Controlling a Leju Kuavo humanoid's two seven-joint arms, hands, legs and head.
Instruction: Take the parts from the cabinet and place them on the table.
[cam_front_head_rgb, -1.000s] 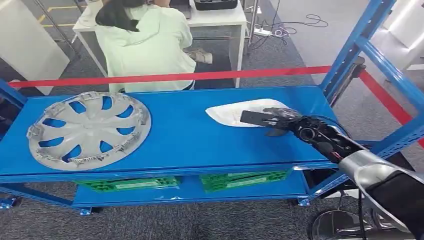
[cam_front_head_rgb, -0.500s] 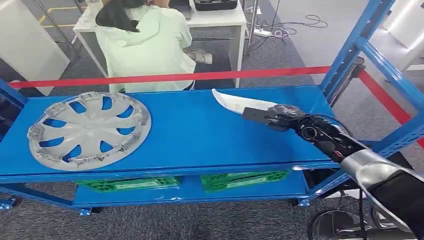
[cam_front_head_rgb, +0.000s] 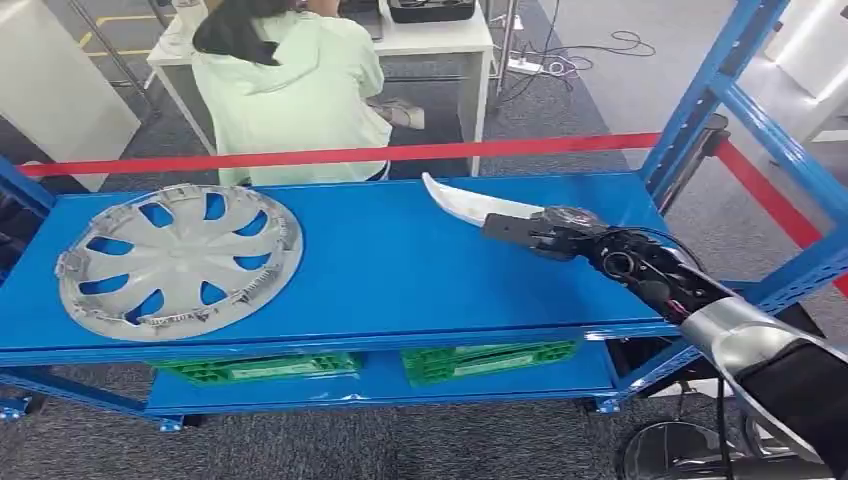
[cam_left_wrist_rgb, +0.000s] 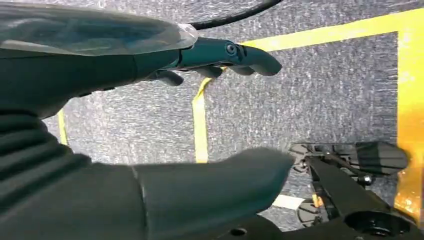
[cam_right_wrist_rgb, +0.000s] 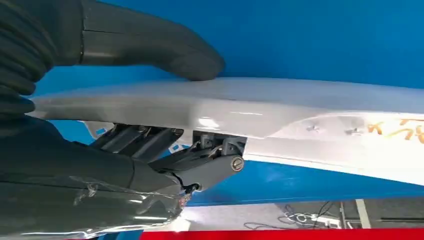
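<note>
My right hand (cam_front_head_rgb: 548, 232) grips a white curved plastic part (cam_front_head_rgb: 470, 203) over the right half of the blue shelf (cam_front_head_rgb: 380, 270). The part is lifted and tilted up, its pointed tip toward the shelf's back edge. In the right wrist view the thumb (cam_right_wrist_rgb: 150, 47) presses one face of the white part (cam_right_wrist_rgb: 300, 107) and the dark fingers (cam_right_wrist_rgb: 165, 150) clamp the other. A silver wheel cover (cam_front_head_rgb: 178, 258) lies flat at the shelf's left end. My left hand (cam_left_wrist_rgb: 220, 55) hangs over grey floor with fingers apart, holding nothing.
A person in a pale green top (cam_front_head_rgb: 290, 90) sits at a white desk (cam_front_head_rgb: 440, 38) behind a red barrier tape (cam_front_head_rgb: 330, 155). Blue uprights (cam_front_head_rgb: 720, 80) frame the shelf's right end. Green crates (cam_front_head_rgb: 480, 358) sit on the lower shelf.
The white part lay flat on the shelf under my right hand; now it is gripped, raised and tilted up. The wheel cover has not moved.
</note>
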